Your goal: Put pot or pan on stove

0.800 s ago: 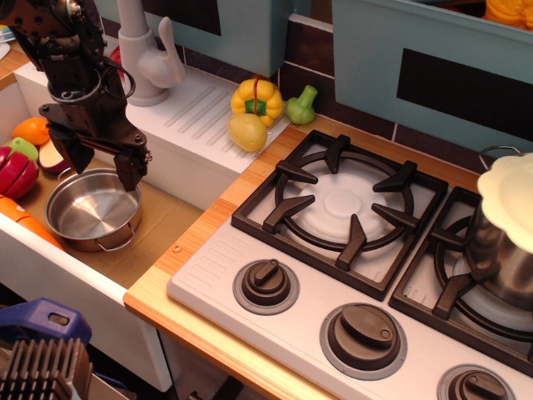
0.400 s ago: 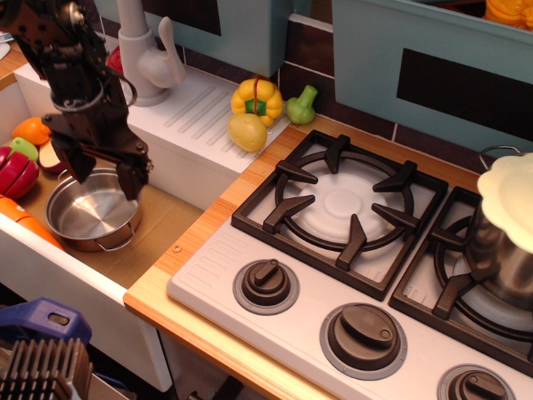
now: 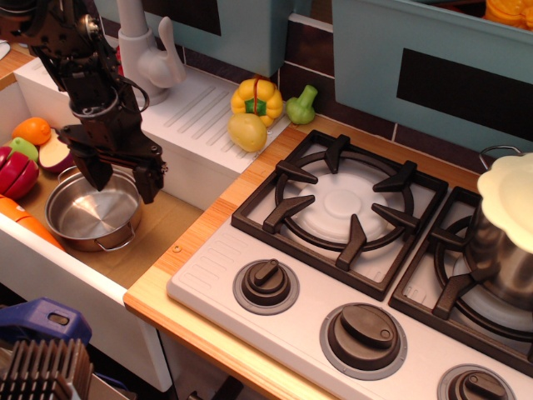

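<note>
Pot point(image 3: 93, 215), small, shiny and shallow, down in the sink well point(image 3: 162, 225) at the left end of the counter, one wire loop handle facing front. Gripper point(image 3: 122, 177) directly above its right rim, fingers spread wide, nothing between them. Stove point(image 3: 366, 275) over the right half of the counter, near-left grate point(image 3: 337, 204) bare. Taller steel pot point(image 3: 502, 242) with cream lid on the grate at the right edge.

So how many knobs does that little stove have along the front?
3 in view: one knob below the left burner, a bigger middle knob to its right, and a third knob cut off at the bottom edge. More may lie beyond the frame.
</note>
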Controlling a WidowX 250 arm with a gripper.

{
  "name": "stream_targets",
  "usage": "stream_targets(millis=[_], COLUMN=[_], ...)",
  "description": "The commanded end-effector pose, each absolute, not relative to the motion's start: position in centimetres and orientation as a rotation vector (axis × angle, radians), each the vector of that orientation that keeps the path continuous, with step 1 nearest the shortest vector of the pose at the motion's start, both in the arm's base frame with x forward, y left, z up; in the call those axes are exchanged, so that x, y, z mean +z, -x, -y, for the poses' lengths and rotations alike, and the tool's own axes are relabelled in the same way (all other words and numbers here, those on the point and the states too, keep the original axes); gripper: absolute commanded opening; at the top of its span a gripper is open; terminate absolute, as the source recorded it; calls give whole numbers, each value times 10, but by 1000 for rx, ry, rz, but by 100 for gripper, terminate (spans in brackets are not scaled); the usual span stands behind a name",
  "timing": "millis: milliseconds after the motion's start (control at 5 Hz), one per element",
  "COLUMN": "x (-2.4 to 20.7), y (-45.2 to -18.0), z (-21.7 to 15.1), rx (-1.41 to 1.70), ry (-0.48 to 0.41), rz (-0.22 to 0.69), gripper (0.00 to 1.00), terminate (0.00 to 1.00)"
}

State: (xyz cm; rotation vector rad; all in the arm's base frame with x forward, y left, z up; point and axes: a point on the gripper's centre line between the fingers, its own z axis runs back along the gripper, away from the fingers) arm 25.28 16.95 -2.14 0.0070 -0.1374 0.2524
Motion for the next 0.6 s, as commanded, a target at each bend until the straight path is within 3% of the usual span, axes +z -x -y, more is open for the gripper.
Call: stream_targets(millis=[0,400], x=[-27,-50], y=[-262,-260], z=[-176,-184], rx=[250,270], ry=[-29,-16], rz=[181,177], gripper=[100,100], terminate=[0,0])
